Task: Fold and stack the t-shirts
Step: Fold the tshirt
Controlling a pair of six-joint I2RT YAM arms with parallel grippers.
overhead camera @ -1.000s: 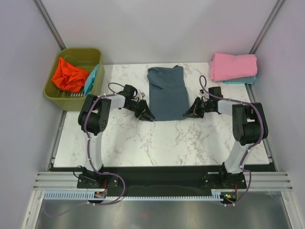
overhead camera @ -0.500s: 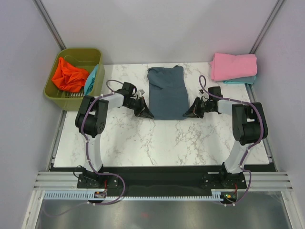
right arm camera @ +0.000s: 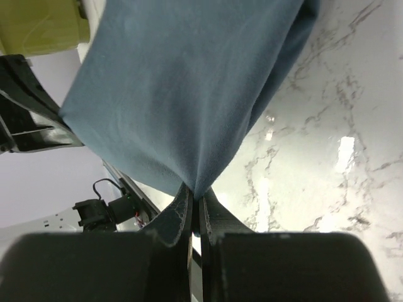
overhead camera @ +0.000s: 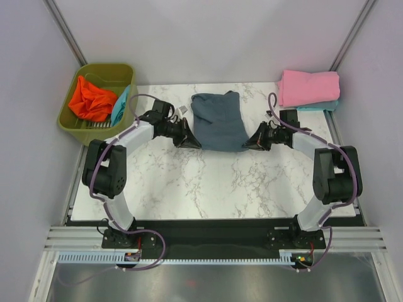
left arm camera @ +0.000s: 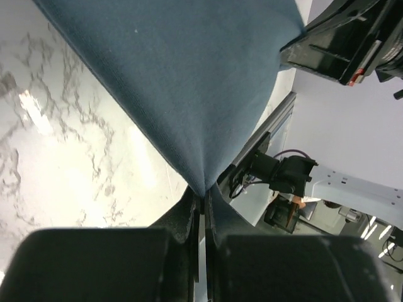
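A blue-grey shirt [overhead camera: 217, 119] lies in the middle of the far half of the table [overhead camera: 189, 182]. It is already folded into a long narrow shape. Its far end rests flat on the table, and its near end is held up in the air.

The left gripper [overhead camera: 192, 143] has the near left corner. Its two fingers are pressed tight together with the cloth pinched between them, and its own camera shows the shirt pulled to a sharp point right at the tips. The right gripper [overhead camera: 248, 146] does the same on the near right corner, fingers squeezed on a little point of cloth. The shirt hangs between them like a small hammock.

I think they each take one corner so the edge stays straight and does not sag or twist. With both corners held at the same height, the near half can be carried over the far half to make a neat fold. If one side went faster, the fold would come out crooked.

At the far right corner a pink shirt [overhead camera: 308, 87] sits folded on top of a teal shirt [overhead camera: 318, 106]. That looks like the pile where the blue-grey one will go next.

At the far left is a green bin [overhead camera: 104, 68] on the table. An orange-red shirt [overhead camera: 91, 100] is crumpled inside it, with some teal cloth [overhead camera: 119, 106] beside it. Those look like they are waiting for their turn, so the job seems about half done
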